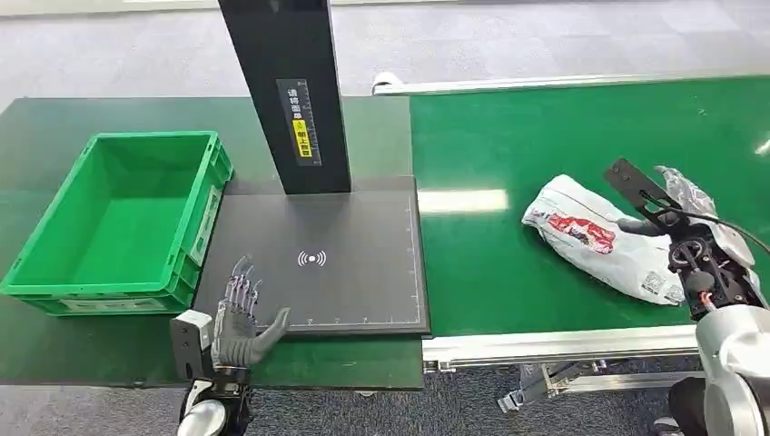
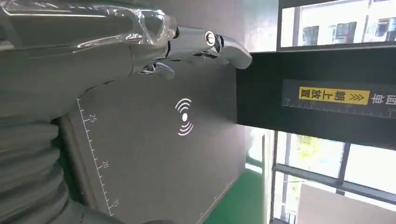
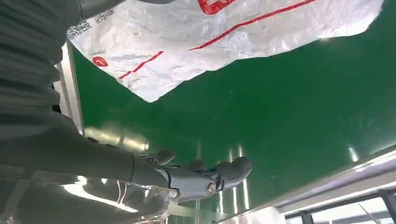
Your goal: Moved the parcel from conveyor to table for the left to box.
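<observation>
A: Head view, crate (image 1: 118,218)?
B: Green, on the worktop (image 1: 54,127), nothing inside. Parcel (image 1: 604,238) lies on the conveyor (image 1: 563,127); right robot hand (image 1: 676,204) beside it, grasp unclear.
A: Wrist views?
B: Left robot hand (image 1: 241,313) spread, holding nothing, over the scanner pad (image 2: 154,154). Right: fingers (image 3: 205,175) apart from the parcel.

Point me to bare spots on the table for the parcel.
Free: the black scan pad between the black post and the table's front edge. The green bin is empty. Crowded: pad's front-left corner, under the left robot hand. Parcel lies on the conveyor.
</observation>
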